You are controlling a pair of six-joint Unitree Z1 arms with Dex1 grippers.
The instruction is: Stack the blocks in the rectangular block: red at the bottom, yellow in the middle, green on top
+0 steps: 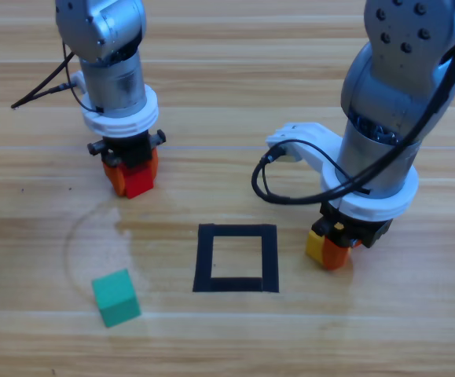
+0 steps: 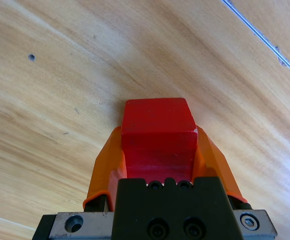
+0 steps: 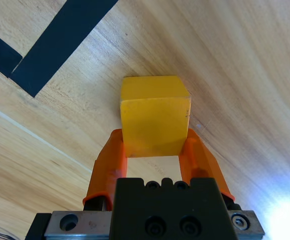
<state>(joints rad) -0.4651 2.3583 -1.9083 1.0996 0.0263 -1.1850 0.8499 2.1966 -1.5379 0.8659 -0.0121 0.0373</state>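
Note:
My left gripper (image 1: 131,174) stands at the table's back left, shut on the red cube (image 1: 139,183). In the left wrist view the red cube (image 2: 157,131) fills the gap between the orange jaws of that gripper (image 2: 157,147). My right gripper (image 1: 334,250) is just right of the black tape rectangle (image 1: 236,230), shut on the yellow cube (image 1: 316,245). The right wrist view shows the yellow cube (image 3: 155,117) pinched at its near end by this gripper (image 3: 155,142), low over the wood, with the tape (image 3: 59,40) beyond it. The green cube (image 1: 116,297) lies free at the front left.
Bare wood shows inside the tape outline. A black cable (image 1: 278,184) loops off the right arm above the rectangle's right side. A faint ring mark (image 1: 78,228) curves on the wood near the green cube.

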